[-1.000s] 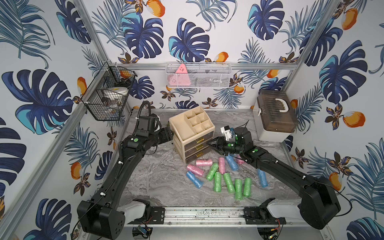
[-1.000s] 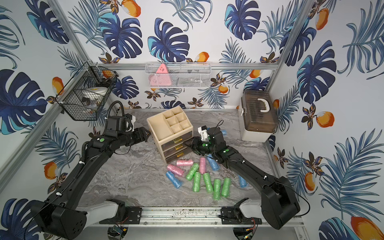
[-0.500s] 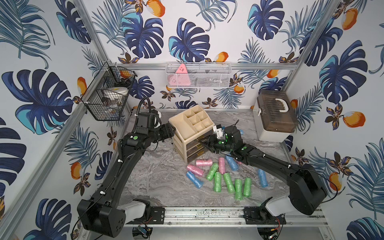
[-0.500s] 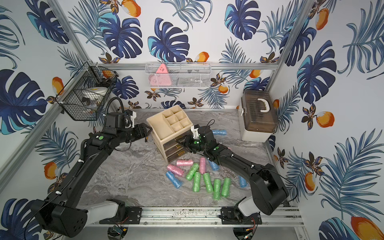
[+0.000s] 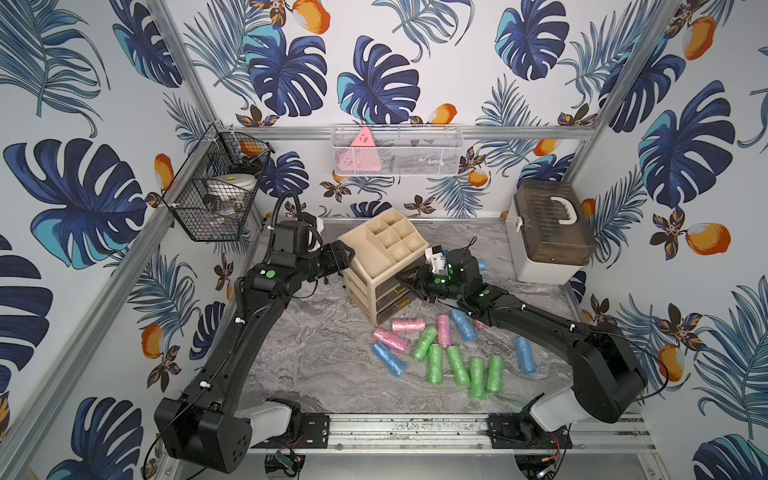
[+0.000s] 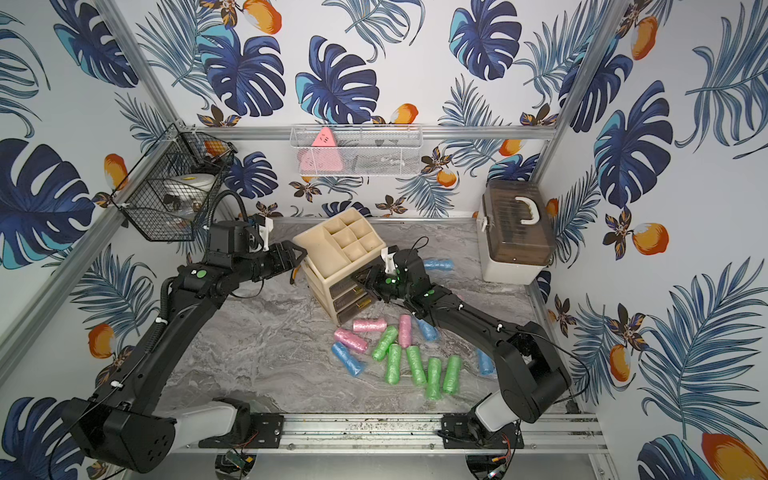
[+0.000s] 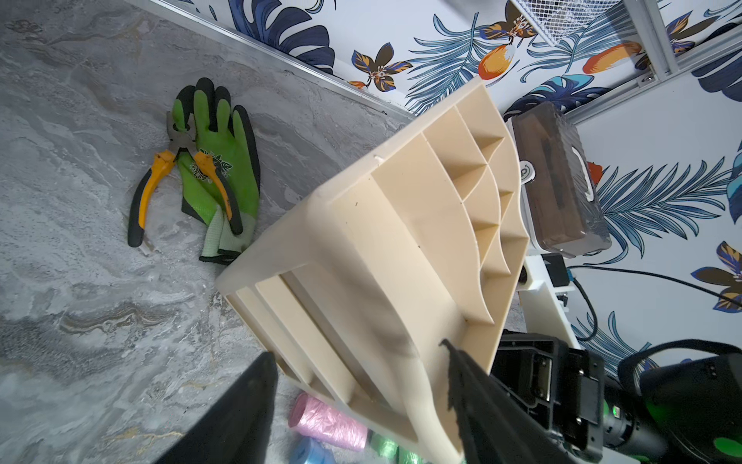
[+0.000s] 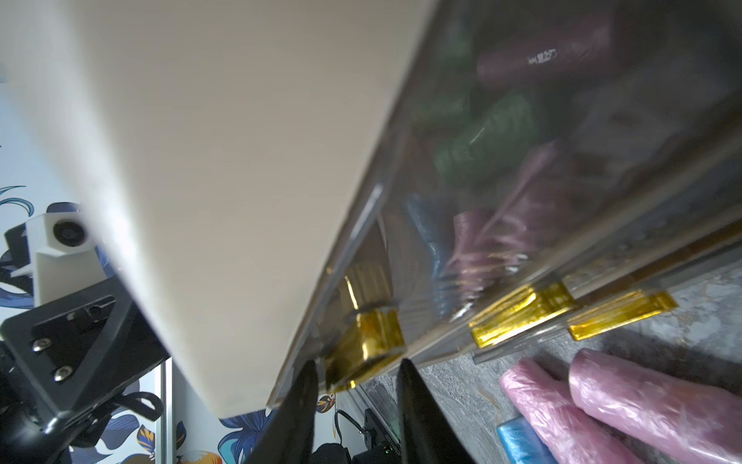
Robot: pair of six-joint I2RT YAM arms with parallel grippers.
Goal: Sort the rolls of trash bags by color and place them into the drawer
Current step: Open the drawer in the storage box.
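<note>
Drawer unit (image 5: 368, 259): smooth, matt cream plastic.
Drawer fronts (image 8: 562, 160): clear glossy plastic.
Handles (image 8: 371, 341): shiny gold foil.
Rolls (image 5: 457, 365): crinkly, glossy thin plastic.
Tabletop (image 5: 316, 353): matt grey marble look.
Glove (image 7: 219, 160): green knit cloth.

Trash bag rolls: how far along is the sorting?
Nothing looks done: pink, blue and green rolls lie loose on the table, drawers shut. In hand: right end effector straddles the top drawer's gold handle; left end effector flanks the organizer's edge. Left: all the sorting.

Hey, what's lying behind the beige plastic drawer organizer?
A green-and-black work glove lies on the grey marble tabletop behind the beige plastic drawer organizer, orange-handled pliers resting across it. The organizer covers some of the tabletop right against its back, so a small thing there could be hidden.
</note>
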